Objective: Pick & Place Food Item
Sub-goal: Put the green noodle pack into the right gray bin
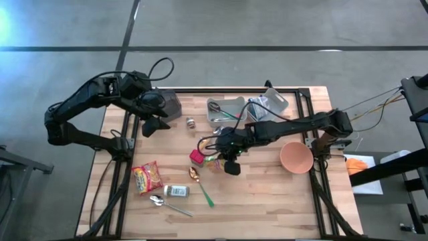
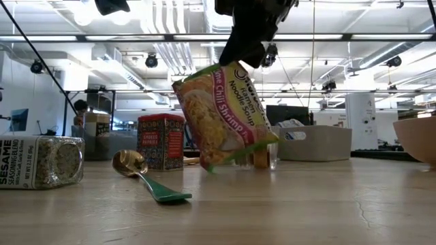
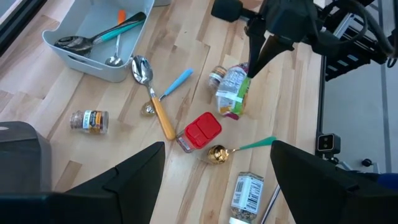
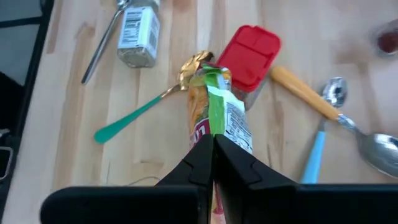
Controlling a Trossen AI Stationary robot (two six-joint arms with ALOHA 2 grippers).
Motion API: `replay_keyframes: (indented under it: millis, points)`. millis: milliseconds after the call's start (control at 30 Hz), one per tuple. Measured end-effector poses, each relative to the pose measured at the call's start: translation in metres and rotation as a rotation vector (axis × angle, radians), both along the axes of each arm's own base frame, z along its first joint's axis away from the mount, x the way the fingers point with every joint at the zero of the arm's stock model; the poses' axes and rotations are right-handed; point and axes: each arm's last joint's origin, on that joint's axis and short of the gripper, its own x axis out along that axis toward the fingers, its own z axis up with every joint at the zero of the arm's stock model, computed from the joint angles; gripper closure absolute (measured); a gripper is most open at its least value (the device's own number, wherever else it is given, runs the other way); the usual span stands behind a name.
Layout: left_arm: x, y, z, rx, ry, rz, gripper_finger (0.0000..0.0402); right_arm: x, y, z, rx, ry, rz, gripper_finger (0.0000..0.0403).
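A light wooden table (image 1: 267,201) carries the things. On it lie a red-lidded jar (image 1: 196,157) standing upright, a gold spoon with a green handle (image 1: 199,184), a sesame shaker (image 1: 176,191) lying flat, a second noodle packet (image 1: 146,177), a metal spoon (image 1: 160,201), a small spice jar (image 1: 190,122), a grey cutlery tray (image 1: 225,110) and a terracotta bowl (image 1: 295,157) at the right edge.
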Motion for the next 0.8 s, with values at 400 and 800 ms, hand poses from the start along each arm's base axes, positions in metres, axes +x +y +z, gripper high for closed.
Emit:
replay_keyframes:
  millis: [400, 800]
  points:
    - [0.0000, 0.0000, 0.0000, -0.001, 0.000, 0.001, 0.0105, -0.0059, -0.0048, 0.0081, -0.010, 0.000, -0.107, 0.0392]
    - [-0.0001, 0.0000, 0.0000, 0.000, 0.001, -0.001, 0.0105, -0.0094, -0.0069, 0.0016, -0.005, 0.042, -0.151, 0.0392]
